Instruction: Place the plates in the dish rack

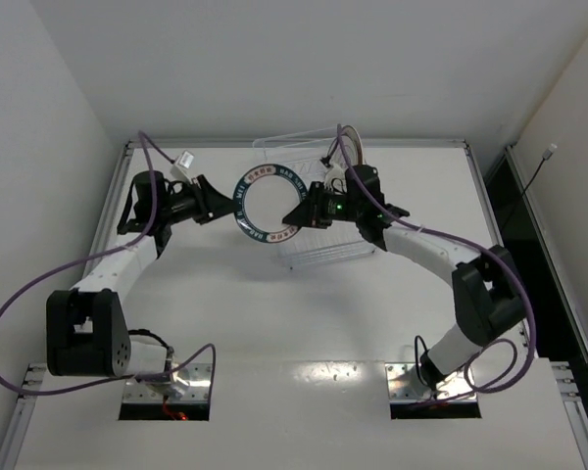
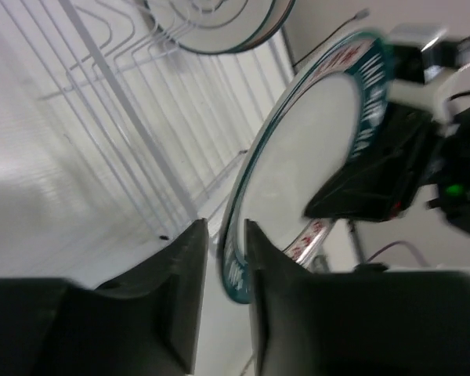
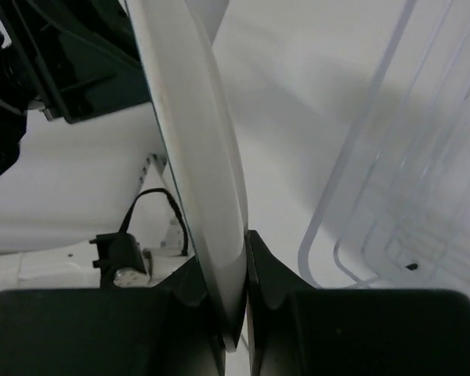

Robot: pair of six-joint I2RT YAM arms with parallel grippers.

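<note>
The white plate with the dark teal patterned rim [image 1: 267,201] is held upright in the air at the near left edge of the dish rack [image 1: 318,253]. My right gripper [image 1: 296,217] is shut on its right rim; the plate [image 3: 196,133] is pinched edge-on between its fingers [image 3: 233,258]. My left gripper [image 1: 225,203] is at the plate's left rim. In the left wrist view the rim [image 2: 305,149] lies between its fingers [image 2: 225,235], against one finger with a gap to the other. A greyish glass plate [image 2: 219,23] stands in the rack [image 2: 125,110]. The orange sunburst plate is out of view.
The rack's clear wire wall [image 3: 360,196] lies just right of the held plate. The right gripper's black body [image 2: 376,180] is close behind the plate in the left wrist view. Purple cables loop along both arms. White walls border the table's left and back.
</note>
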